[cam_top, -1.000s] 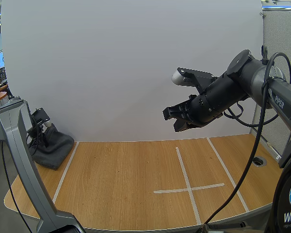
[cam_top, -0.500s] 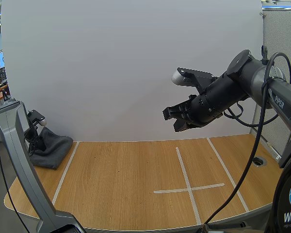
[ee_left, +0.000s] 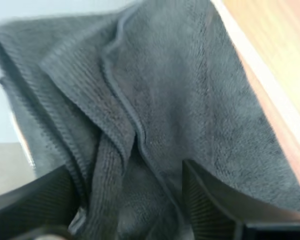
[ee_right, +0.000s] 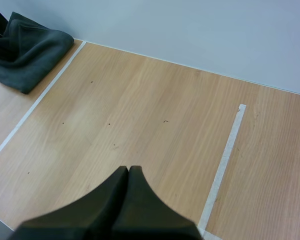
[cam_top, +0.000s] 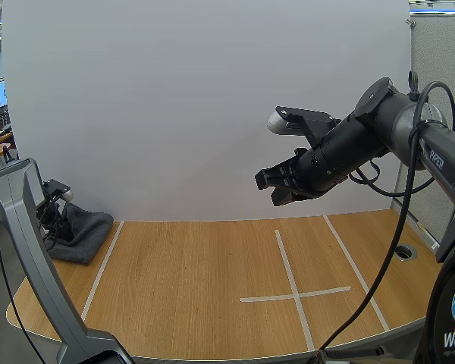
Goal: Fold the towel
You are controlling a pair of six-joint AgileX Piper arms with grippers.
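Left wrist view: left gripper (ee_left: 126,175) open, fingers apart on either side of a raised fold of the dark grey towel (ee_left: 190,100), which lies bunched at the far left of the counter (cam_top: 197,296), outside the tape line (cam_top: 102,265); right gripper (cam_top: 277,186) closed, empty, high above the counter.

We look over a wooden table (cam_top: 197,288) marked with white tape lines (cam_top: 296,294), which cross toward four o'clock. A plain white wall (cam_top: 174,106) rises behind it at twelve o'clock, and a grey partition (cam_top: 440,53) stands at two o'clock.
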